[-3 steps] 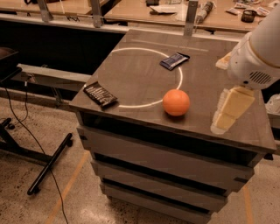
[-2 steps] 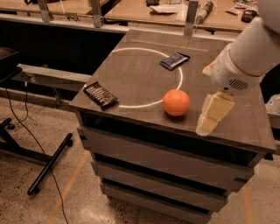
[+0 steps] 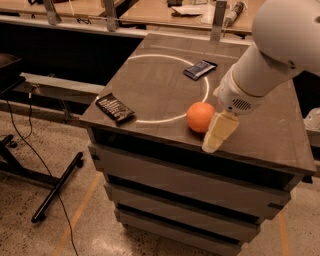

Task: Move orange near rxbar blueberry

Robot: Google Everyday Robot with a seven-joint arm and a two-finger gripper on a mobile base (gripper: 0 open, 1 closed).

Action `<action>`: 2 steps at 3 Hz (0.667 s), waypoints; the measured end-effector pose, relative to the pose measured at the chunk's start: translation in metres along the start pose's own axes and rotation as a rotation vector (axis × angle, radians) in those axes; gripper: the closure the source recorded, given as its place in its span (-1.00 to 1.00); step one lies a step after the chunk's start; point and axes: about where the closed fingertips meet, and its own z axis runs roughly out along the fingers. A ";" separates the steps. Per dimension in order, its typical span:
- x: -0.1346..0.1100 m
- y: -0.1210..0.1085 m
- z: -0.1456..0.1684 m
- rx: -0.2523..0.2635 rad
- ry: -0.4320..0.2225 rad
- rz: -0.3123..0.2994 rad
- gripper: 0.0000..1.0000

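Note:
The orange (image 3: 200, 116) is a round bright fruit near the front edge of the dark tabletop (image 3: 165, 85). The rxbar blueberry (image 3: 200, 69) is a dark blue flat bar lying further back, across the white circle line. My gripper (image 3: 216, 134) is the pale cream part below the white arm, right beside the orange on its right side, at the table's front edge. It looks to be touching or nearly touching the fruit.
A black-brown wrapped bar (image 3: 115, 107) lies at the table's front left corner. A white circle (image 3: 150, 62) is marked on the top. Drawer fronts (image 3: 190, 185) are below. Workbenches (image 3: 165, 12) stand behind, and a black stand leg (image 3: 55, 187) lies on the floor at left.
My arm has swung left and forward. The gripper went from the table's right side to right beside the orange. The orange and both bars have not moved.

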 end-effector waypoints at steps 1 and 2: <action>-0.010 -0.009 0.016 -0.004 -0.007 0.040 -0.09; -0.017 -0.012 0.022 -0.012 -0.011 0.064 0.12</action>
